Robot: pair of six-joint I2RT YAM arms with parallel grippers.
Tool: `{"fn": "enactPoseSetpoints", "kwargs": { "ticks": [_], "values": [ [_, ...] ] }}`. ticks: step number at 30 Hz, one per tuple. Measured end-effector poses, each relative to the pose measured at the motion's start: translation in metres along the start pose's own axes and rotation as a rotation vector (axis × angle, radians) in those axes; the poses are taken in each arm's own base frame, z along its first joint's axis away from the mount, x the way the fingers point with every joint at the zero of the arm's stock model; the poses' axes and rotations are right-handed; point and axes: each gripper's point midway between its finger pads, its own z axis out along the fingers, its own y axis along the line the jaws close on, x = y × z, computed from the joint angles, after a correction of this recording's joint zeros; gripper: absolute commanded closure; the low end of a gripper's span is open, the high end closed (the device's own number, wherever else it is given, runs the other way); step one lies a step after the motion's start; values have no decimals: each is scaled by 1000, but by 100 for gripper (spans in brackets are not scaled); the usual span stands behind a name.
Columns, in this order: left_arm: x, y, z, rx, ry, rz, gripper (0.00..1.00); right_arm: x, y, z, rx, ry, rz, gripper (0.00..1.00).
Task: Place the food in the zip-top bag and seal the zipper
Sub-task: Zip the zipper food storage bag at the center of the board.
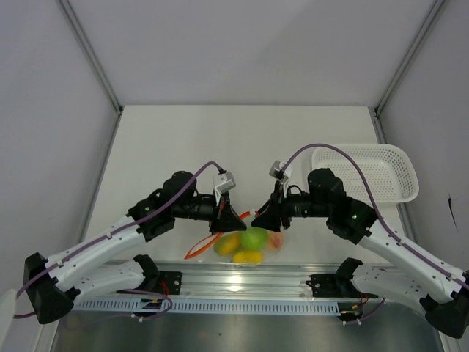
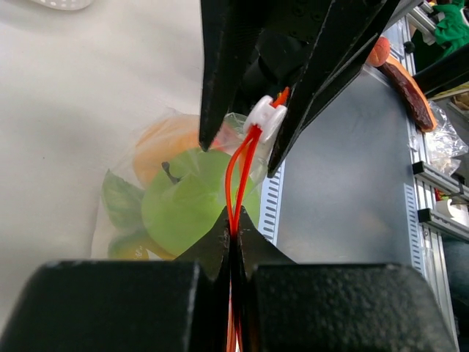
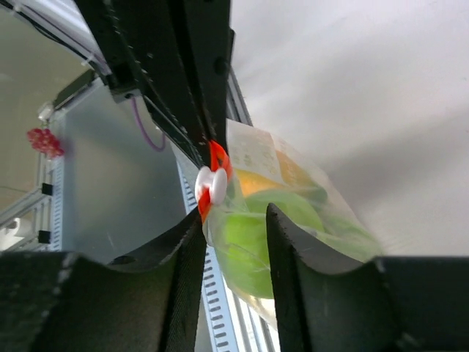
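Left fingers (image 2: 209,253) clamped on zipper (image 2: 238,176); right fingers (image 3: 176,257) parted, astride the slider (image 2: 265,117). Bag (image 1: 249,240) of food (image 2: 187,205) held up above worktop (image 1: 220,147) near edge — slider could be missed, seal left partial.

I can read no text, label, brand or number from here; faint marks on the zip-top bag (image 3: 256,158) are too blurred to make out.

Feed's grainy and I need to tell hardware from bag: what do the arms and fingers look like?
Left arm and right arm match: white links, black joints, a purple cable along each. Fingers are matte black and wedge-shaped.
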Motion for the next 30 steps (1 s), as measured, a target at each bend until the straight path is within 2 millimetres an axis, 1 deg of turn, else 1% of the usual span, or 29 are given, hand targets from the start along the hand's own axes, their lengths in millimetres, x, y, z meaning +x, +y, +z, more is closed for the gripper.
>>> {"fn": "enactPoseSetpoints", "kwargs": {
  "ticks": [1, 4, 5, 7, 11, 12, 13, 14, 15, 16, 18, 19, 22, 25, 26, 30],
  "values": [
    [0, 0, 0, 4, -3, -1, 99, -2, 2, 1, -15, -11, -5, 63],
    [1, -1, 1, 14, -2, -13, 99, -6, 7, 3, -49, -34, -16, 76],
    [1, -1, 1, 18, -2, -14, 100, -6, 8, 3, -58, -37, -17, 88],
    [2, -1, 0, 22, -2, -18, 100, -7, 10, 5, -76, -42, -16, 100],
    [3, 1, 0, 20, -1, -29, 99, -5, 8, 9, -81, -39, -1, 100],
    [3, 1, 0, 20, -3, -29, 97, -6, 8, 9, -80, -41, -2, 100],
    [3, 1, -1, 19, -5, -28, 86, -6, 7, 9, -78, -44, 0, 100],
    [2, 1, -1, 18, -8, -28, 81, -7, 7, 9, -74, -47, 2, 100],
    [1, 1, -2, 19, -15, -28, 75, -7, 7, 9, -71, -49, 4, 100],
    [0, 0, -3, 19, -21, -26, 64, -8, 6, 9, -65, -51, 9, 100],
    [-4, -2, -5, 20, -38, -18, 56, -8, 4, 9, -56, -60, 18, 100],
    [-6, -3, -7, 16, -51, -12, 49, -8, 4, 9, -51, -64, 24, 100],
    [-16, -4, -13, -10, -98, 12, 45, -6, 2, 11, -39, -73, 40, 100],
    [-25, 0, -17, -52, -139, 27, 44, -6, 1, 13, -28, -76, 58, 100],
    [-29, 1, -17, -61, -151, 31, 45, -6, 2, 13, -28, -77, 61, 100],
    [-39, 4, -14, -73, -177, 29, 52, -5, 7, 16, -32, -76, 68, 100]
  ]
}}
